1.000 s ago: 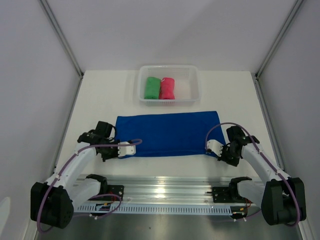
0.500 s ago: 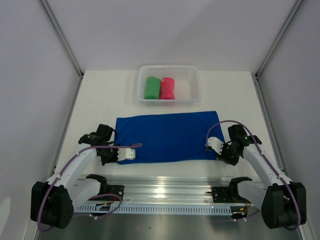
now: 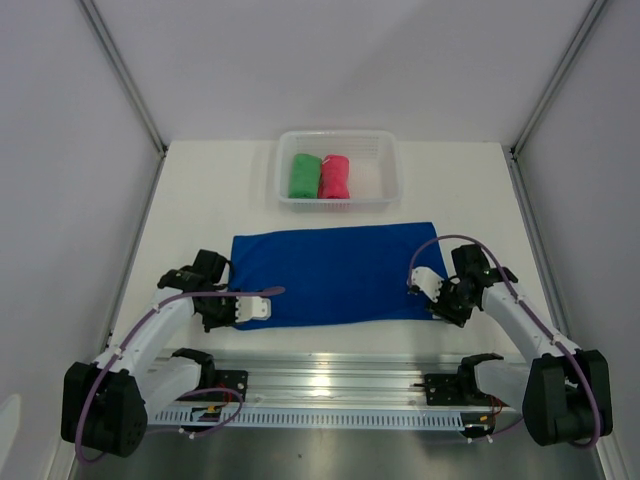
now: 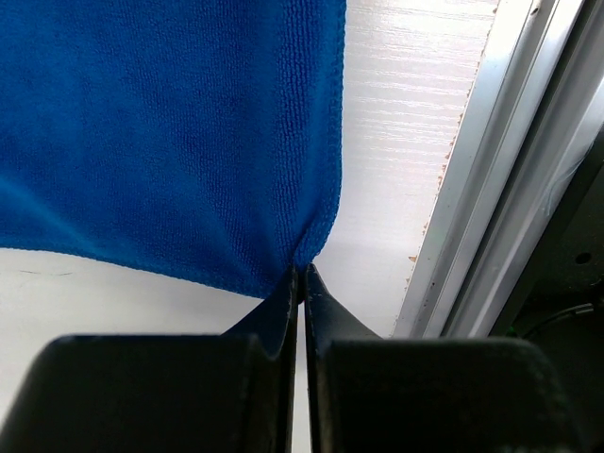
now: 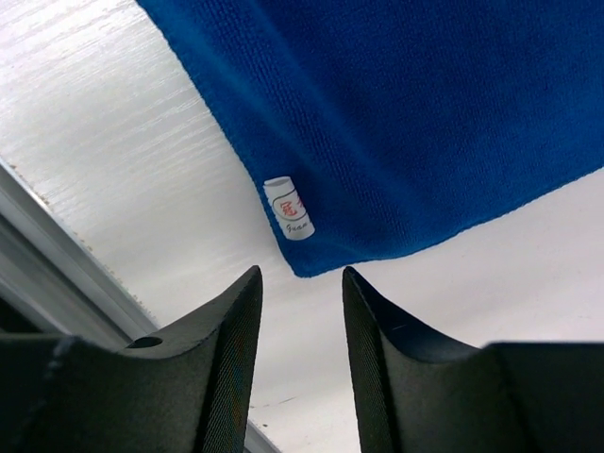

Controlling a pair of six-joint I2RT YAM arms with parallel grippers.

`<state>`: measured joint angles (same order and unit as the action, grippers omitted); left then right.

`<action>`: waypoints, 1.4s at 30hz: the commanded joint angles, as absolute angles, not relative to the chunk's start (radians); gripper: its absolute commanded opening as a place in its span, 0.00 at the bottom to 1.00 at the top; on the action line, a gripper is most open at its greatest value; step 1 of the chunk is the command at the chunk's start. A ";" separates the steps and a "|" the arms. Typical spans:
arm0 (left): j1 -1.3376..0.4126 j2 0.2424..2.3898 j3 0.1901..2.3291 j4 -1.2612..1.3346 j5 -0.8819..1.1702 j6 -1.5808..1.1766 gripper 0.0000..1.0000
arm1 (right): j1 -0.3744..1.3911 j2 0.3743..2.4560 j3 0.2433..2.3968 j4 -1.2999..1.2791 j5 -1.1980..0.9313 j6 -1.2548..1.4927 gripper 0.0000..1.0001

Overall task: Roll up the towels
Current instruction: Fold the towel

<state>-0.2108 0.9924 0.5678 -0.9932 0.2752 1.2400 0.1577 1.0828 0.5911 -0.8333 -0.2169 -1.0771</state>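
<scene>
The blue towel lies spread flat in the middle of the table, its near hem now drawn closer to the arms' bases than a second ago. The green towel and the pink-red towel sit rolled side by side in the white basket beyond it, so this looks like the last one to roll. The right gripper has just let go: its jaws stand apart, and the near-right corner with its small white label rests on the table just ahead of the fingertips. The left gripper stays clamped on the near-left corner. That suggests the spreading is finishing and the rolling has not begun. Both arms reach low over the table, wrists turned inward toward the two near corners
</scene>
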 commanded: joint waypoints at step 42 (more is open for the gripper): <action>-0.202 0.963 0.563 -1.043 0.311 1.220 0.01 | 0.178 1.101 0.561 -1.019 -0.228 -1.235 0.00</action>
<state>-0.2108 0.9779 0.5682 -1.0180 0.2840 1.2125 0.1730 1.1088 0.5304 -0.9264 -0.1944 -1.2160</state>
